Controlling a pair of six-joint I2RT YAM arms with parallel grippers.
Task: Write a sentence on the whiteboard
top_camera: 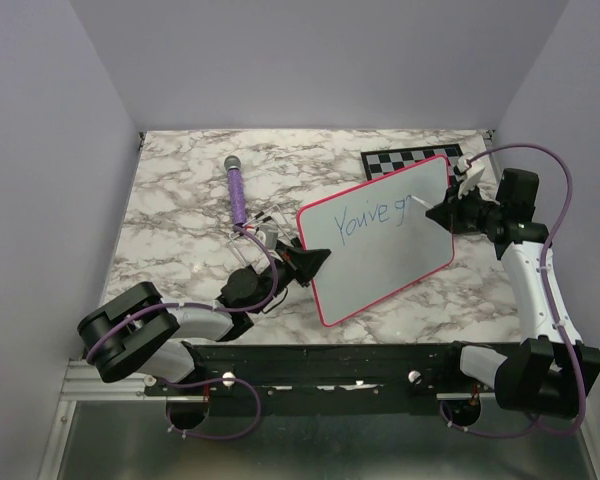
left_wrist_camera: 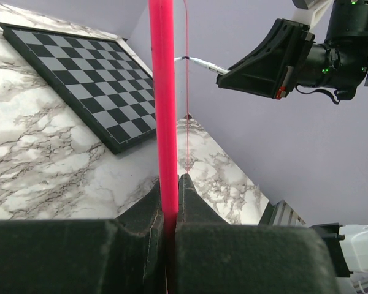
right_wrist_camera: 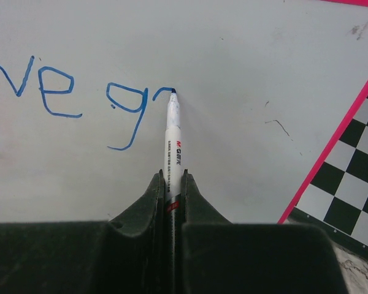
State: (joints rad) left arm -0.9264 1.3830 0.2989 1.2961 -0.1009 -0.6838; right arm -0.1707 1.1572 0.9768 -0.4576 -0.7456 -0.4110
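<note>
Your glossy, smooth white rectangular whiteboard (top_camera: pixel 380 265) has a pink plastic rim. Beneath it, the marble-patterned surface (top_camera: pixel 180 210) looks smooth. The right fingers (right_wrist_camera: pixel 138 211) are matt black plastic.

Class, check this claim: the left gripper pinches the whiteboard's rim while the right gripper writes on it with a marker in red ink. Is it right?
No: the ink is blue, not red, as the right wrist view shows. The left gripper does pinch the whiteboard by its rim while the right gripper writes on it with a marker.

Pink-rimmed whiteboard (top_camera: pixel 380 275), askew right of centre, unfinished blue sentence (top_camera: pixel 365 222) "You've g" along its upper edge.
</note>
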